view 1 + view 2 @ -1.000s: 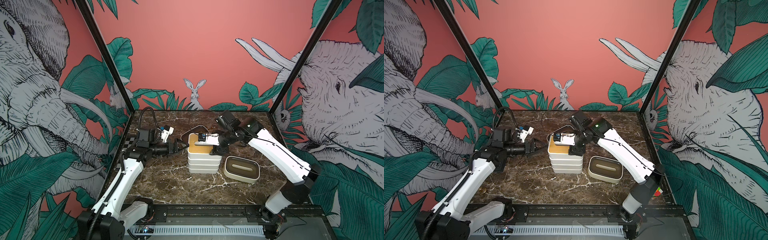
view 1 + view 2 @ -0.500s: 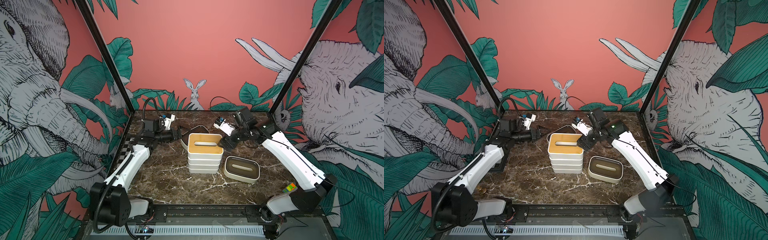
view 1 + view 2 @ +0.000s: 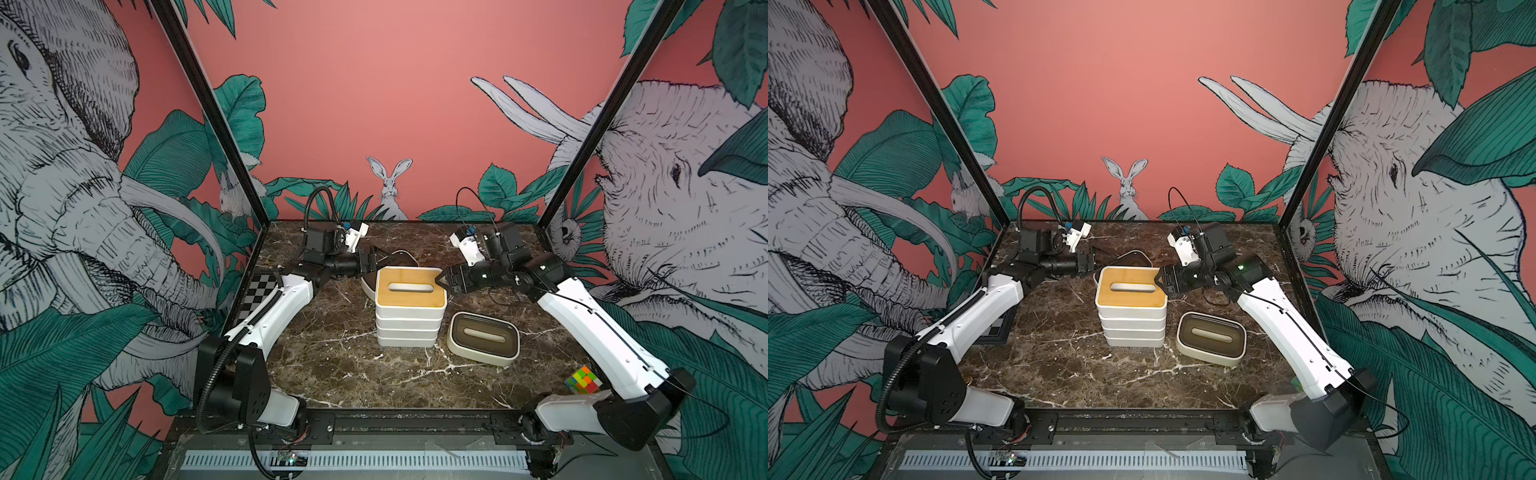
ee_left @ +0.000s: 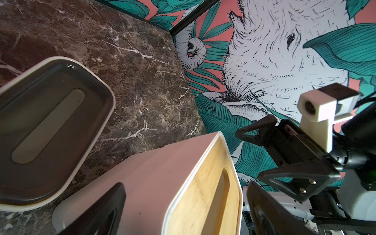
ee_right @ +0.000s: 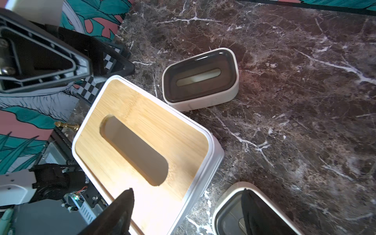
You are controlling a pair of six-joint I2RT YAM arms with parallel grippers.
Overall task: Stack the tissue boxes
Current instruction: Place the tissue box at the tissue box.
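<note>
A stack of white tissue boxes stands mid-table, its top box (image 3: pixel 409 286) (image 3: pixel 1129 289) lidded in bamboo-tan. A dark-lidded box (image 3: pixel 484 337) (image 3: pixel 1210 343) lies right of the stack, and another (image 3: pixel 399 259) (image 4: pixel 46 126) (image 5: pixel 200 79) sits behind it, half hidden in both top views. My left gripper (image 3: pixel 374 266) (image 4: pixel 183 213) is open at the top box's far-left corner, a finger on either side of that corner. At the top box's right end my right gripper (image 3: pixel 442 282) (image 5: pixel 189 213) is open and holds nothing.
A flat checkerboard (image 3: pixel 262 289) lies by the left wall under the left arm. A small multicoloured cube (image 3: pixel 583 379) sits near the right arm's base. A tiny brass piece (image 5: pixel 67 126) rests at the front left. Cage posts and printed walls close three sides.
My right gripper opened wider and drew back to the top box's right end. The left gripper moved back, then in to the stack's far-left corner.
</note>
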